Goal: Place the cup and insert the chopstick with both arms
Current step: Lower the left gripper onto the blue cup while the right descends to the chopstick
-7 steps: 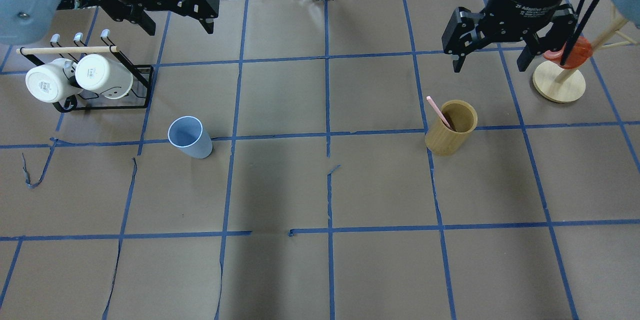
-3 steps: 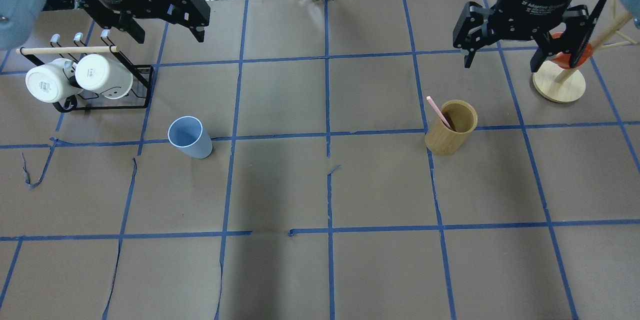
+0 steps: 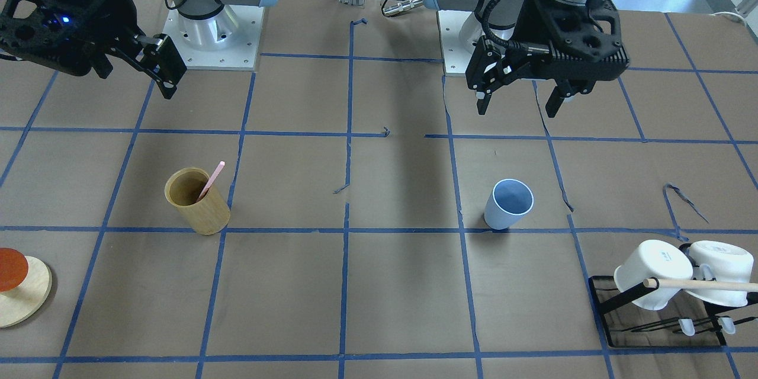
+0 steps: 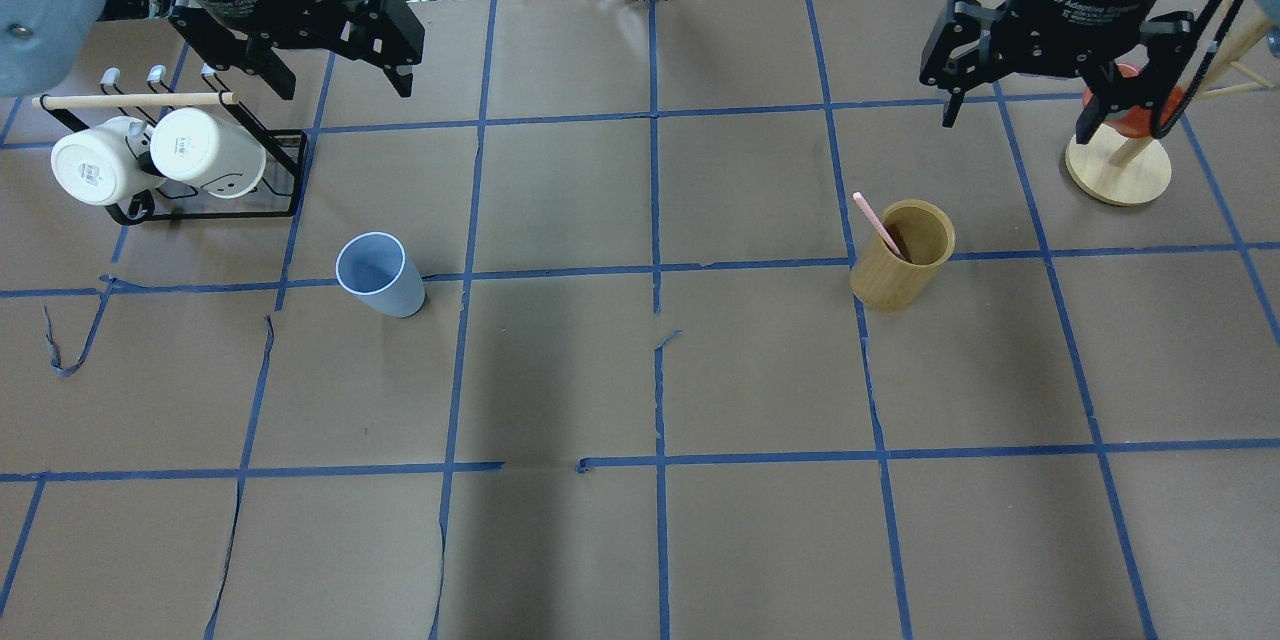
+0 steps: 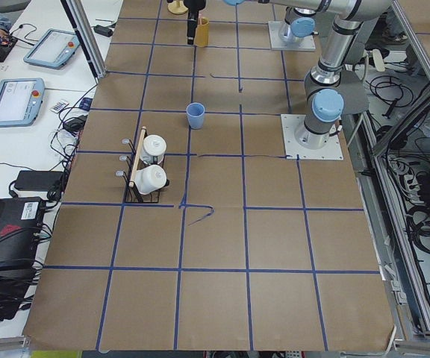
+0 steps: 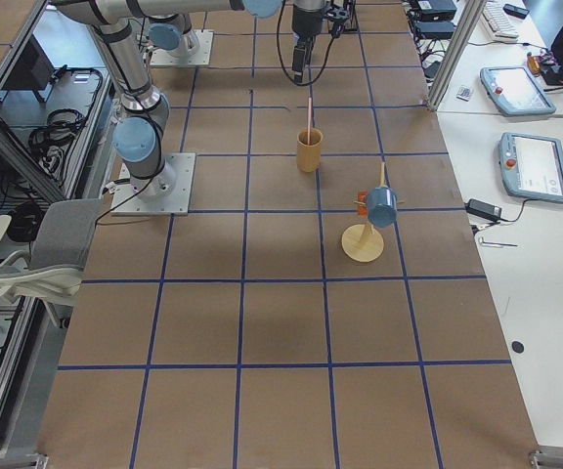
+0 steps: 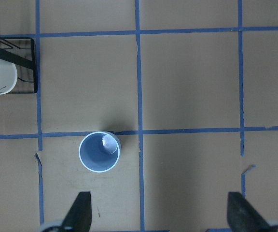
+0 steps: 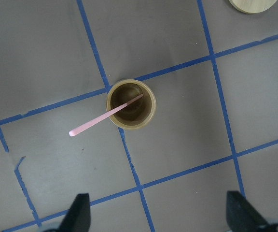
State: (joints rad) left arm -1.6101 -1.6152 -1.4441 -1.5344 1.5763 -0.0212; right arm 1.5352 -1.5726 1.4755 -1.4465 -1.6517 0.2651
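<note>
The light-blue cup (image 4: 378, 275) stands upright on the table's left half, also in the front view (image 3: 509, 204) and below the left wrist camera (image 7: 99, 151). A pink chopstick (image 4: 877, 223) leans in the tan bamboo cylinder (image 4: 900, 255) on the right half, also in the right wrist view (image 8: 103, 117). My left gripper (image 4: 340, 85) is open and empty, high above the table behind the cup. My right gripper (image 4: 1015, 125) is open and empty, high behind the bamboo cylinder.
A black rack (image 4: 290, 170) with two white mugs (image 4: 205, 152) and a wooden rod stands at the far left. A wooden stand with a round base (image 4: 1118, 170) and an orange piece stands at the far right, close to my right gripper. Blue tape lines grid the brown table.
My right gripper has shifted to the right, toward the wooden stand. My left gripper has shifted slightly. Both stay open. The cup and chopstick have not moved.
</note>
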